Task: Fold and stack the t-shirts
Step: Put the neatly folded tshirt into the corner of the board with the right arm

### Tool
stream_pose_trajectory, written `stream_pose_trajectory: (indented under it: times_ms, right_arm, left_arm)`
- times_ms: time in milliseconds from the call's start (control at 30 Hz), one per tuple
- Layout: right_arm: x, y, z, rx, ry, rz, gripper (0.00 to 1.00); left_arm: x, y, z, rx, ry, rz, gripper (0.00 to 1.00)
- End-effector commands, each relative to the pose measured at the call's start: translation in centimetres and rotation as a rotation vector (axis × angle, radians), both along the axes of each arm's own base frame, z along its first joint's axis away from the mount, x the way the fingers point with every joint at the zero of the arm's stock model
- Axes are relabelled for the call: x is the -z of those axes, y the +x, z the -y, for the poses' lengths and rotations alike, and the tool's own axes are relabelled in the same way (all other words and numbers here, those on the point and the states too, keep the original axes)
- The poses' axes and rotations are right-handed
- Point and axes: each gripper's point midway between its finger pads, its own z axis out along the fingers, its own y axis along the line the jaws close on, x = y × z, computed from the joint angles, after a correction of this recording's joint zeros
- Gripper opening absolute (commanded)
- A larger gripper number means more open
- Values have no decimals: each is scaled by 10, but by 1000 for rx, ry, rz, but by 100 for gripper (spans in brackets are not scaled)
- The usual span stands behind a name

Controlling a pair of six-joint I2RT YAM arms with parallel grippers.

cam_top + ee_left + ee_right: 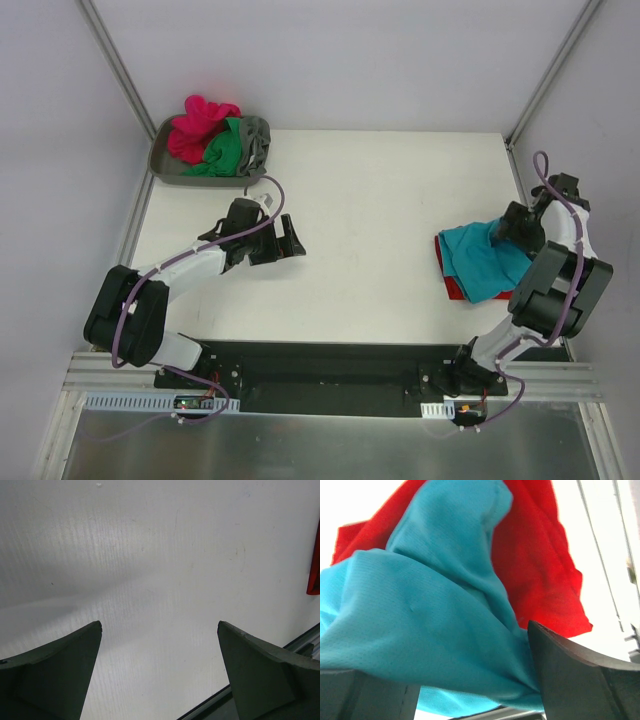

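Left fingers (pixel 55 675) are released, spread wide over bare desk (pixel 380 190), gripping nothing. Right fingers (pixel 580 675) stand less wide apart with the teal t-shirt (pixel 420 630) bunched between them and draped over the left one; they are not clenched on it. In the overhead view the teal t-shirt (pixel 485 262) lies rumpled on the red t-shirt (pixel 452 283) at the desk's right edge. Three more t-shirts, magenta (pixel 195 125), green (pixel 225 150) and grey (pixel 258 140), are heaped in the grey tray (pixel 165 165) at the far left corner.
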Motion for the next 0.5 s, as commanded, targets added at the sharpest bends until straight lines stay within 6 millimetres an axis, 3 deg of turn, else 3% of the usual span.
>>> stream_pose_trajectory:
  times_ms: [0, 33, 133, 233, 333, 467]
  right_arm:
    - [-47, -12, 14, 56, -157, 40, 88]
    - [-55, -18, 19, 79, -208, 38, 96]
    - [-82, -33, 30, 148, -339, 49, 96]
    - [-106, -44, 27, 186, -383, 84, 96]
    - [-112, -45, 13, 180, -352, 148, 96]
    - [-93, -13, -24, 43, -159, 302, 96]
  left_arm:
    - [-13, 8, 4, 20, -23, 33, 99]
    - [-15, 7, 5, 21, -27, 35, 99]
    - [-17, 6, 4, 21, -31, 40, 99]
    - [-18, 5, 3, 18, -32, 44, 99]
    - [-20, 5, 4, 20, -38, 47, 99]
    - [-20, 4, 5, 21, -41, 44, 99]
